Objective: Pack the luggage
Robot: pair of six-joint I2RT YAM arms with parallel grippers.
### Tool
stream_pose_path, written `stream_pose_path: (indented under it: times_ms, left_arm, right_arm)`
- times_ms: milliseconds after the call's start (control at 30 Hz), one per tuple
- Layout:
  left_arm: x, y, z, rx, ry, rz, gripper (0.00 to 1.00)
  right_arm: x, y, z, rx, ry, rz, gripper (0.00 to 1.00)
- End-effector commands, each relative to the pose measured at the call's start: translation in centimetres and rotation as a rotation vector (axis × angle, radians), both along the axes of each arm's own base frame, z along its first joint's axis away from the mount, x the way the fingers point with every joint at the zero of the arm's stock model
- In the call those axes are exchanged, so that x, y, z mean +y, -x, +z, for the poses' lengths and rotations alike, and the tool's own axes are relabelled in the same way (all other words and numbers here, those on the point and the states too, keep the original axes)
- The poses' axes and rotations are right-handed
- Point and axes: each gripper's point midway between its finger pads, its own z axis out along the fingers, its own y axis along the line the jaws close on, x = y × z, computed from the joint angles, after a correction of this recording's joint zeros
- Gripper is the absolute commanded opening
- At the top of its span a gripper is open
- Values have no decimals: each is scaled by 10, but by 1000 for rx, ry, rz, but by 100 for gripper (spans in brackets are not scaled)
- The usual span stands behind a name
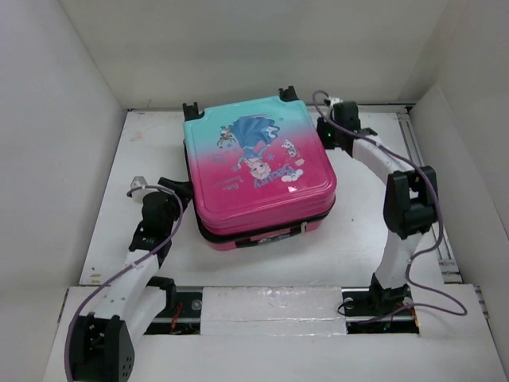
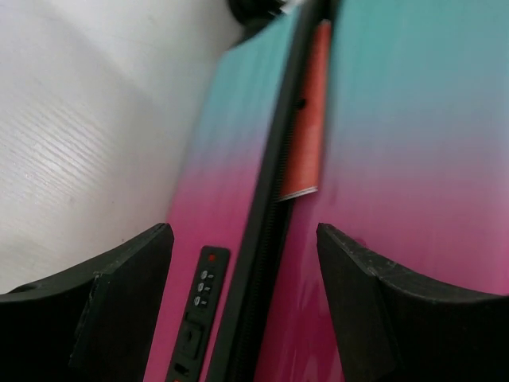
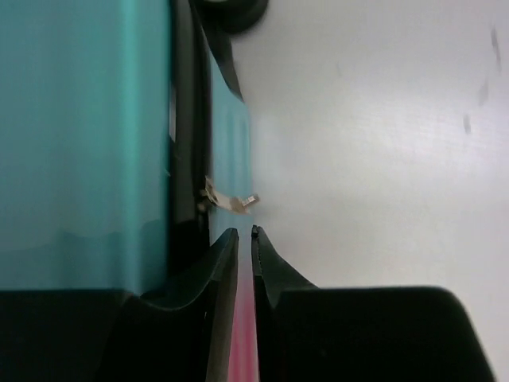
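Shows the luggage (image 1: 258, 171) closed and flat on the table (image 1: 362, 227), left gripper (image 1: 176, 191) beside its left edge, right gripper (image 1: 326, 129) at its far-right corner.

Interior of luggage (image 1: 258, 171) hidden, shells closed; small lettering on the lid print (image 1: 254, 159) too small to read. Left wrist: luggage runs off top, right, bottom edges; lock dials (image 2: 203, 286) blurred, digits unreadable; red label (image 2: 306, 119) blurred. Right wrist: luggage cut off left; zip pull (image 3: 231, 199) tiny, shape unclear
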Motion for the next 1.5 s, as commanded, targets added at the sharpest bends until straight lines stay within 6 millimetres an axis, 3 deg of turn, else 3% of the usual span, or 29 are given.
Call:
stream_pose_path:
  times_ms: [0, 33, 67, 100, 167, 267, 300, 333, 367, 400, 433, 467, 500, 533, 567, 600, 633, 667, 733, 800, 833, 900, 967, 1100, 1167, 1200, 1267, 1300, 1467]
  left_arm:
    - [-48, 21, 11, -45, 4, -261, 69]
    - [-51, 22, 14, -54, 5, -270, 69]
    - [-50, 22, 13, -56, -7, -274, 69]
    - [-51, 20, 18, -65, -6, -274, 69]
    - [-48, 17, 28, -97, -11, -254, 69]
    - [-49, 11, 51, -173, -6, -253, 69]
    - [-49, 9, 58, -192, -4, -252, 69]
    - [-50, 7, 61, -194, -4, -252, 69]
    - [-50, 7, 63, -205, -3, -252, 69]
    - [-48, 5, 69, -216, -5, -242, 69]
    - [-46, 4, 68, -217, -18, -236, 69]
    - [-47, 3, 71, -230, -17, -235, 69]
    - [-47, 2, 74, -243, -16, -235, 64]
    - [-47, 2, 75, -243, -16, -235, 62]
    - [-47, 2, 75, -243, -16, -235, 62]
    - [-47, 3, 78, -253, -15, -235, 59]
    - [-47, 3, 80, -263, -14, -234, 57]
    - [-47, 3, 80, -263, -14, -234, 51]
    - [-42, 3, 70, -235, -42, -215, 41]
    - [-35, 4, 62, -219, -54, -181, 30]
    - [-32, 6, 57, -213, -49, -166, 27]
    - [-24, 7, 60, -225, -60, -123, 25]
    - [-20, 8, 62, -230, -66, -101, 25]
    - [-21, 9, 51, -190, -78, -116, 25]
    - [-21, 8, 47, -179, -79, -116, 25]
    - [-23, 10, 42, -169, -78, -126, 25]
    - [-22, 12, 32, -143, -81, -127, 25]
    - [-21, 15, 27, -134, -91, -131, 23]
    - [-21, 25, 14, -97, -112, -150, 22]
  right_arm:
    - [108, -14, 147, -237, -293, 351, 19]
    - [115, -23, 136, -203, -303, 373, 20]
    - [116, -24, 141, -185, -320, 395, 20]
    - [113, -38, 176, -252, -335, 384, 21]
    - [107, -49, 190, -262, -346, 371, 30]
    - [68, -54, 240, -356, -312, 287, 47]
    - [47, -53, 244, -367, -281, 236, 48]
    - [40, -42, 221, -314, -253, 215, 48]
    - [26, -13, 261, -422, -233, 211, 48]
    - [22, -1, 284, -545, -238, 211, 48]
    - [18, 19, 218, -447, -230, 203, 48]
    - [14, 64, 256, -567, -243, 222, 47]
    - [10, 86, 249, -590, -237, 227, 44]
    - [18, 110, 246, -628, -247, 253, 41]
    - [22, 136, 183, -527, -261, 263, 37]
    - [26, 175, 198, -603, -320, 288, 36]
    - [33, 194, 185, -613, -345, 321, 34]
    - [45, 214, 145, -558, -343, 345, 33]
    - [39, 239, 133, -551, -325, 316, 30]
    - [27, 250, 88, -451, -261, 228, 30]
    - [22, 257, 89, -456, -291, 191, 32]
    - [16, 263, 64, -416, -289, 159, 32]
    - [11, 262, 57, -401, -310, 107, 33]
    - [2, 244, 36, -349, -228, 34, 36]
    - [7, 236, 43, -352, -211, 62, 36]
    - [12, 233, 31, -326, -174, 101, 38]
    - [22, 225, 39, -333, -188, 135, 38]
    - [26, 222, 29, -299, -168, 154, 38]
    - [32, 211, 35, -320, -167, 161, 38]
